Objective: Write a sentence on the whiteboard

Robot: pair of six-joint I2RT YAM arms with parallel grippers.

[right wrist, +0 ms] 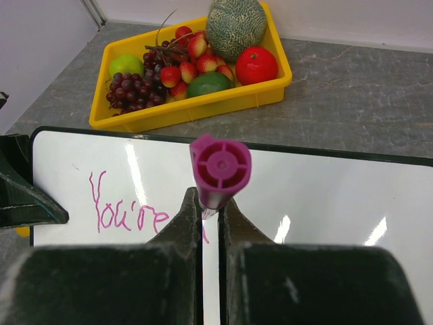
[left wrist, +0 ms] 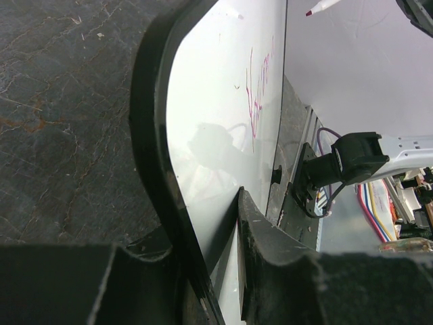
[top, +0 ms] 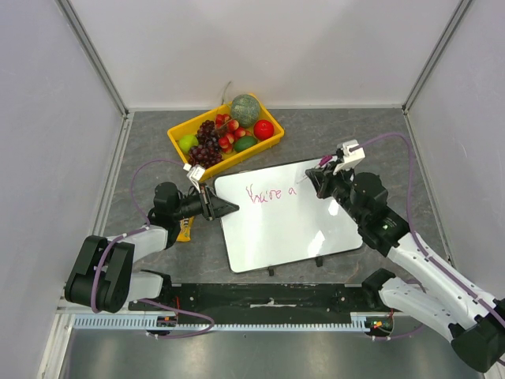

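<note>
The whiteboard (top: 288, 217) is propped at a slant on the grey table with "You're a" in magenta along its far part. It also shows in the left wrist view (left wrist: 223, 115) and the right wrist view (right wrist: 325, 196). My left gripper (top: 227, 208) is shut on the whiteboard's left edge, one finger on top (left wrist: 270, 244) and one under the black rim. My right gripper (top: 319, 180) is shut on a magenta marker (right wrist: 220, 169), whose tip is in the air off the board just right of the writing. The marker's tip also shows in the left wrist view (left wrist: 321, 8).
A yellow tray (top: 272, 144) of fruit, with grapes, strawberries, a melon, a red fruit and green ones, stands just beyond the board's far left corner; it also shows in the right wrist view (right wrist: 203, 105). A yellow object (top: 185, 229) lies under my left arm. Enclosure walls stand around.
</note>
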